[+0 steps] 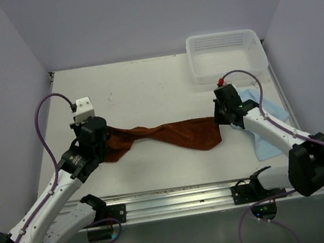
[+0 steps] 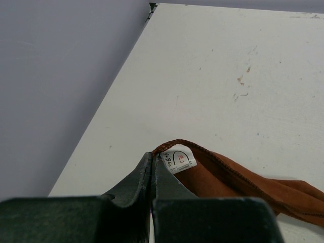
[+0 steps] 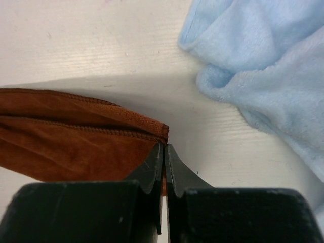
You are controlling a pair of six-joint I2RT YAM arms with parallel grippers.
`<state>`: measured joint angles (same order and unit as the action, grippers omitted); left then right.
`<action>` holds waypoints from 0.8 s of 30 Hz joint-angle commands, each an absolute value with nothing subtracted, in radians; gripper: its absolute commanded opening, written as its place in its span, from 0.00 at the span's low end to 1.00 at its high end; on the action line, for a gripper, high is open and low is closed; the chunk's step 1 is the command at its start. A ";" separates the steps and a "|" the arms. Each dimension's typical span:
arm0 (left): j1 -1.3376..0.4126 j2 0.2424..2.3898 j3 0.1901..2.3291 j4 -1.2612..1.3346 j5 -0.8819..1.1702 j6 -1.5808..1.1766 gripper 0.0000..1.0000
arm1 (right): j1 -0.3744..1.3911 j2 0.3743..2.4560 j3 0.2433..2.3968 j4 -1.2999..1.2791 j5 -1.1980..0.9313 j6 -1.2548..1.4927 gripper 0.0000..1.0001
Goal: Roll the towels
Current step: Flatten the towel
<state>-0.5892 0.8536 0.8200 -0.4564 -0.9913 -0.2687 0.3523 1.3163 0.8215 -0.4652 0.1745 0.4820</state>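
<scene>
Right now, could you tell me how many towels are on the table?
2: the brown towel stretched mid-table, the light blue towel beneath the right arm.

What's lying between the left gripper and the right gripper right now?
The rust brown towel stretches between them, one end pinched in the left gripper, the other in the right gripper. The top view shows this.
</scene>
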 commanded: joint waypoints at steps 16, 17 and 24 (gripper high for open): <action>-0.583 0.827 0.818 -0.416 -1.032 -0.267 0.00 | 0.351 1.256 0.914 -0.560 0.233 0.462 0.13; -0.581 0.825 0.818 -0.416 -1.035 -0.267 0.00 | 0.351 1.259 0.910 -0.557 0.233 0.463 0.13; -0.583 0.818 0.818 -0.416 -1.042 -0.267 0.00 | 0.351 1.293 0.890 -0.532 0.222 0.465 0.00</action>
<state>-0.5892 0.8333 0.8200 -0.4568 -1.0031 -0.2687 0.3523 1.2762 0.9020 -0.5529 0.2195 0.4679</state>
